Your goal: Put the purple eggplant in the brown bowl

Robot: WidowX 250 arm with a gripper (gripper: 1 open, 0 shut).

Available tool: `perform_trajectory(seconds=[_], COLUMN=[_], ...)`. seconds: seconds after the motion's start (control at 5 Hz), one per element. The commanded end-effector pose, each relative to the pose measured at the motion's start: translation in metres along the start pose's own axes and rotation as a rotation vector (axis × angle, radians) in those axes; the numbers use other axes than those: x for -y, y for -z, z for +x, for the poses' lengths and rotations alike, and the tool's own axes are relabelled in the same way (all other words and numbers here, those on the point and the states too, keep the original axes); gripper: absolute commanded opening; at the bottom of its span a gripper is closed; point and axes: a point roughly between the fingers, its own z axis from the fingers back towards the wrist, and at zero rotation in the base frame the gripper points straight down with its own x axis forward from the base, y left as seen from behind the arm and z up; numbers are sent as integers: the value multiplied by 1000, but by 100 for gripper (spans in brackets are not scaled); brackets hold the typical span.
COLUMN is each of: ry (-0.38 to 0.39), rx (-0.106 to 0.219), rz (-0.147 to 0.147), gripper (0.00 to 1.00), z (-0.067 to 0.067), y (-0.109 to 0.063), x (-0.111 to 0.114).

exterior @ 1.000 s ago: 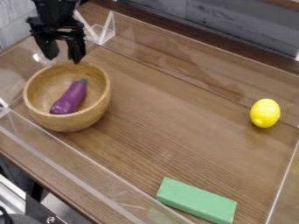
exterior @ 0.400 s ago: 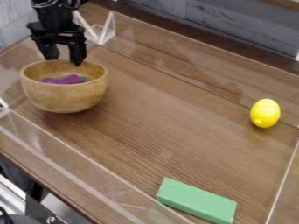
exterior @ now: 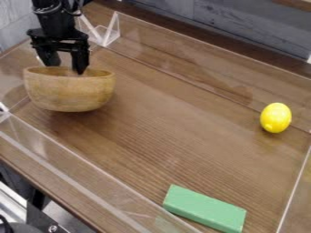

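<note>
only one camera watches me. it sits high off the near side of the wooden table (exterior: 183, 118), looking down at a slant across it, far enough back to take in most of the top. my gripper (exterior: 61, 60) and the brown bowl (exterior: 71, 91) fall at the far left corner, the near right corner lies closest to the lens.
</note>
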Motion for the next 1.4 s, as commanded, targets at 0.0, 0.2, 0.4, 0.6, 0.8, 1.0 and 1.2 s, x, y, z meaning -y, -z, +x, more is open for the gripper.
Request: perform_trajectory(seconds=[0.0, 0.2, 0.4, 0.6, 0.8, 1.0, 1.2], ry=[12, 11, 9, 4, -7, -42, -45], rx=[5, -7, -18, -29, -35, -41, -58], rz=[11, 10, 9, 10, 9, 6, 0], gripper=[100, 100, 100, 0, 0, 0, 0], z=[1, 2, 5, 4, 4, -1, 0], y=[-8, -6, -2, 2, 9, 17, 24], x=[9, 16, 20, 21, 19, 15, 18])
